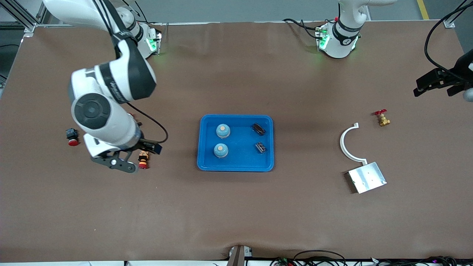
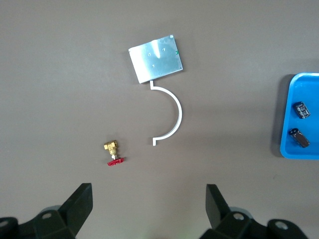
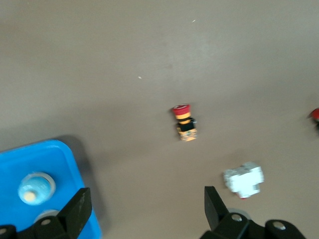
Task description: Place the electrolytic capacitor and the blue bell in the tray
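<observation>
Blue tray [image 1: 236, 164] mid-desk holding two blue bells [image 1: 223, 130] and two dark capacitors [image 1: 258, 128], right hand [image 1: 120, 162] wide open and empty over the desk at the tray's 9 o'clock, left hand [image 1: 438, 85] wide open, empty, toward its 2 o'clock.

Both arms are glossy white with black joint bands; the right arm [image 1: 111, 92] bears a round grey cap, a thin black cable and a grey plate with screws. Green lights glow on the white bases. The left end effector [image 2: 147, 209] has matte black, wedge-shaped fingers [image 2: 79, 204].
</observation>
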Robot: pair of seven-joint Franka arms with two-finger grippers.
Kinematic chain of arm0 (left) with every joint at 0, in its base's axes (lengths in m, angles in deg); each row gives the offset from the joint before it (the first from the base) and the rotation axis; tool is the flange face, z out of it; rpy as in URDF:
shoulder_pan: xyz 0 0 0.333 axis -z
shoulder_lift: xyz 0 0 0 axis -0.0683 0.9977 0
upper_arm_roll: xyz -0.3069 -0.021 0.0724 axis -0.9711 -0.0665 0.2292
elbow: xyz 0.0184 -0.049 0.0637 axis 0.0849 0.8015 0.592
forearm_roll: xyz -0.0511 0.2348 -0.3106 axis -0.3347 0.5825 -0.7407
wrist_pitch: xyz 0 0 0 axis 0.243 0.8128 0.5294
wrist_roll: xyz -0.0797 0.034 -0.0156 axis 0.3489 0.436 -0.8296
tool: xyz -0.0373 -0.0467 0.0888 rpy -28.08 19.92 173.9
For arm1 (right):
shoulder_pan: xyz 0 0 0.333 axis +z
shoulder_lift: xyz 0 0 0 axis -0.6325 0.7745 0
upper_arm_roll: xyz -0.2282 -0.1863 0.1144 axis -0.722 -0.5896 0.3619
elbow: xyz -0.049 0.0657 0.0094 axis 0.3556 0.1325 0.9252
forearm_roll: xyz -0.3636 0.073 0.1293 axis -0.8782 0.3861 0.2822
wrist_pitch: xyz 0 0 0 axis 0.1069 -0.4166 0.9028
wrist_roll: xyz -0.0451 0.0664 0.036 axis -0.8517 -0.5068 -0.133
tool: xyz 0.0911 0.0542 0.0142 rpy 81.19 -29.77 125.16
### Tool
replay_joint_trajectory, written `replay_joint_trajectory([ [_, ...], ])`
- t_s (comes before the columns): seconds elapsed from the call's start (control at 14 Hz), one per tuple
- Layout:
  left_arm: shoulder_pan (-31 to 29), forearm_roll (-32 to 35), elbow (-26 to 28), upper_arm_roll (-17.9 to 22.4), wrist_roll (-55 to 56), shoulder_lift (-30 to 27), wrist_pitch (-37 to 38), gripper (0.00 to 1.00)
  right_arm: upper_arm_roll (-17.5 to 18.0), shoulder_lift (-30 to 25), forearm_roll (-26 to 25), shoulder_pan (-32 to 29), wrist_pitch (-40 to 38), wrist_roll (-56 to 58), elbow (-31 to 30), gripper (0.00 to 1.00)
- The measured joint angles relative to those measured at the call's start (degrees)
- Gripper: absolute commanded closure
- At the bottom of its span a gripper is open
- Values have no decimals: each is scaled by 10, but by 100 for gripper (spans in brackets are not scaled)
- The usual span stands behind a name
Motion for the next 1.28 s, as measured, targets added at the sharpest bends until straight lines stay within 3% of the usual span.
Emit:
replay_joint_trajectory([
  [0.14, -6, 0, -4, -6, 0, 2, 0, 0, -1, -21, 0, -31, -29, 56, -1, 0],
  [0.43, -65, 0, -5, -77, 4, 7, 0, 0, -1, -54, 1, -85, -56, 121, -4, 0],
  [0.93, -65, 0, -5, -83, 9, 9, 0, 0, -2, -111, 1, -178, -69, 286, -18, 0],
  [1.28, -62, 0, -5, -84, 9, 10, 30, 0, 2, -169, 3, -189, -68, 298, -62, 0],
])
